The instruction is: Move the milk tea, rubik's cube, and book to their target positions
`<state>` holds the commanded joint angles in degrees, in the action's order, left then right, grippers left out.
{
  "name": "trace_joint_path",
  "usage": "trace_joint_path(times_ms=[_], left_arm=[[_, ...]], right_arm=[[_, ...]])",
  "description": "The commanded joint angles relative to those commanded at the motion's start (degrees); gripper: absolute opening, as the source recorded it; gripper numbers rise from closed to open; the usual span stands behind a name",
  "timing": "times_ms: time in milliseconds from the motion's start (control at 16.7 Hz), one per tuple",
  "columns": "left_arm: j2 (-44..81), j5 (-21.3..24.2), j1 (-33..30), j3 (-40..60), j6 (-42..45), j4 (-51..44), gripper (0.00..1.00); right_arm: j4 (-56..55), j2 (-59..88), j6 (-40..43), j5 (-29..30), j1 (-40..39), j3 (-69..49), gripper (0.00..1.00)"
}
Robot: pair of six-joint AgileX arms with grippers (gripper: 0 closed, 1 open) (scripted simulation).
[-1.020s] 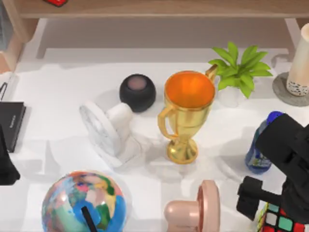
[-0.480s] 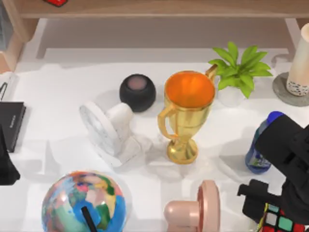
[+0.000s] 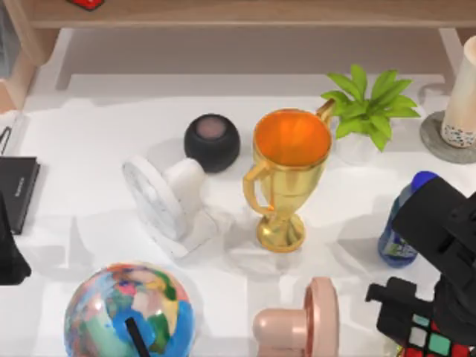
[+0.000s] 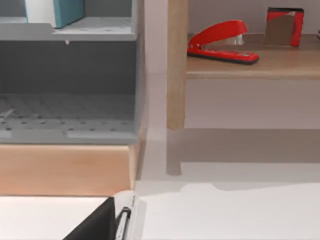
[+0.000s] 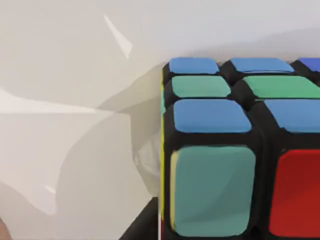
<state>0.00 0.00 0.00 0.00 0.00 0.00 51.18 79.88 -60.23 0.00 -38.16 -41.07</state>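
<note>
Black-framed rubik's cube [image 3: 435,341] is sitting at the tabletop's [image 3: 89,141] near right corner, right gripper [image 3: 416,320] hovering over it; we're aiming to centre before closing, and can't tell how wide the jaws are standing. Left arm [image 3: 9,249] is idling at left edge.

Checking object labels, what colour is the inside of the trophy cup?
Orange inside the gold trophy cup; top view shows it best.
</note>
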Motion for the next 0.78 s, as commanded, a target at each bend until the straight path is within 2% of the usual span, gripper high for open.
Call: trace_joint_path(times_ms=[600,780], left_arm=[[0.0,0.0,0.0,0.0,0.0,0.0,1.0],[0.0,0.0,0.0,0.0,0.0,0.0,1.0]], right_arm=[[0.2,-0.3,0.0,0.0,0.1,-0.1,0.0],[3.2,-1.3,0.0,0.0,0.1,-2.1,0.0]])
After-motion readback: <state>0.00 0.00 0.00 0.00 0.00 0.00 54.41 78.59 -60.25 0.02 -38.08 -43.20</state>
